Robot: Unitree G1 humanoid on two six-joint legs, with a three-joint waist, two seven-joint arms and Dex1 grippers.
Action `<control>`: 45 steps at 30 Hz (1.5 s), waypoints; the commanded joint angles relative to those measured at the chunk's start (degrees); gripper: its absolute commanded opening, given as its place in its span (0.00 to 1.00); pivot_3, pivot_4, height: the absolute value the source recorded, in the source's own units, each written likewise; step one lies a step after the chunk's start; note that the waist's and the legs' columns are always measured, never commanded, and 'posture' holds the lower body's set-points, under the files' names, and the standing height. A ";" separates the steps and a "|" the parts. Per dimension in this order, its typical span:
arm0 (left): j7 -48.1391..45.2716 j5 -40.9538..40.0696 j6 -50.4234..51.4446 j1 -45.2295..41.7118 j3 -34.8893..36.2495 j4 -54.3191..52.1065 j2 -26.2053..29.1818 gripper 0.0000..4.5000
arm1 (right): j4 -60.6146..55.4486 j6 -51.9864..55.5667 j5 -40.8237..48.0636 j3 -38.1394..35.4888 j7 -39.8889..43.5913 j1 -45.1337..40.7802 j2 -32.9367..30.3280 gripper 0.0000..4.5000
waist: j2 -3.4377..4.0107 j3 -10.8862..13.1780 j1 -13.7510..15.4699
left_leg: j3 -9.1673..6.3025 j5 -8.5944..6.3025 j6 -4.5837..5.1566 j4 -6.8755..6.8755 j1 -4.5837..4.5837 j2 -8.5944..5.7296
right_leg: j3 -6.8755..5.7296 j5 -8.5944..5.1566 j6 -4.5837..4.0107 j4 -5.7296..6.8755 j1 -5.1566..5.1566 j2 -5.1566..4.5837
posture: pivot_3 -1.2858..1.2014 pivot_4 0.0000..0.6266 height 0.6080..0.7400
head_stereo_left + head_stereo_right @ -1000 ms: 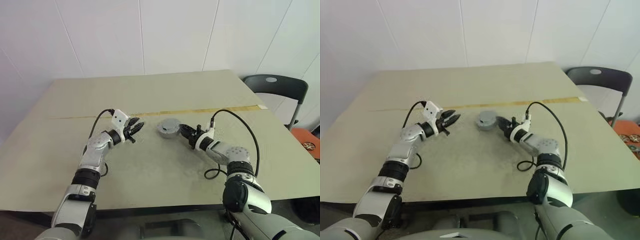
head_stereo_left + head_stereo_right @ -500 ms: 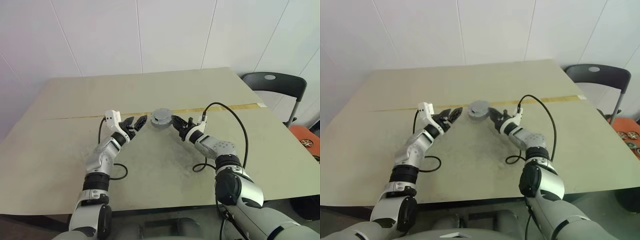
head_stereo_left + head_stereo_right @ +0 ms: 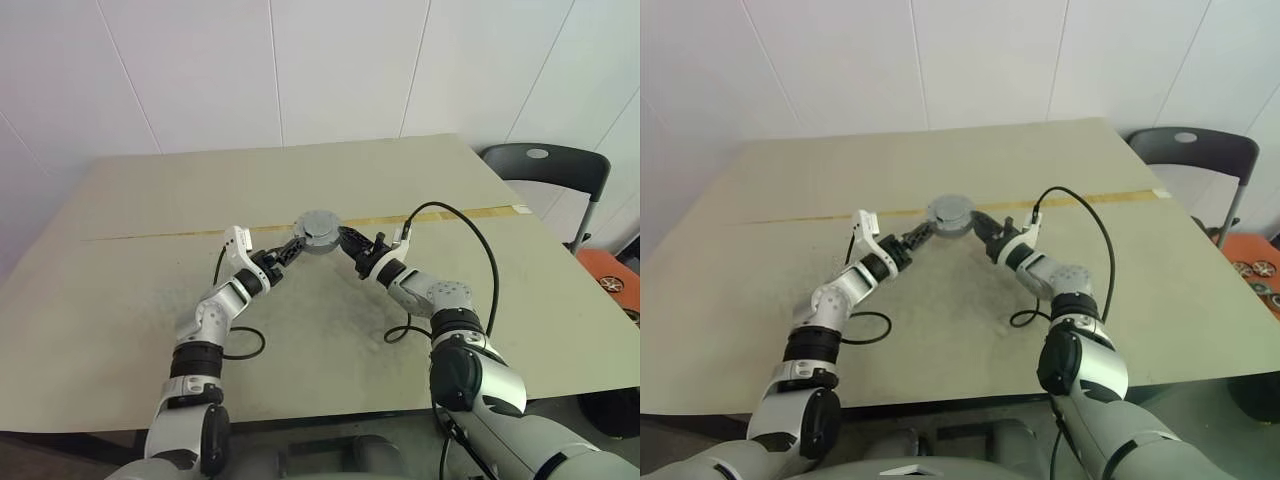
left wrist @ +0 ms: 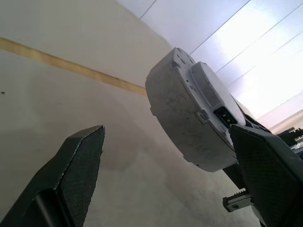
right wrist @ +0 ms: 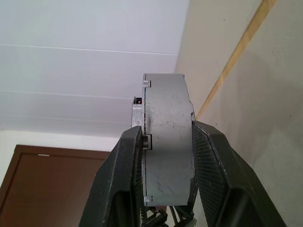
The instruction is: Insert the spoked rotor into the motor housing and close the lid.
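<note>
Grey disc: round closed-looking motor unit, held above the table, near the yellow stripe.
Right gripper: jaws clamped on the disc's two flat faces.
Left gripper: jaws wide apart, straddling the disc, no grip visible.
Progress: no separate rotor or lid visible on the table; the unit looks assembled, probably only a handover or final check left.
</note>
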 commanded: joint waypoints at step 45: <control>9.39 -20.05 -2.49 -7.15 15.58 6.08 -10.29 0.49 | -10.07 1.28 1.88 5.91 4.71 1.70 2.16 0.27 | -0.20 0.15 0.00 | 0.12 0.00 0.00 0.09 -0.68 -0.12 | 0.23 0.01 0.01 0.02 -0.70 0.06 | 0.52 0.00 1.00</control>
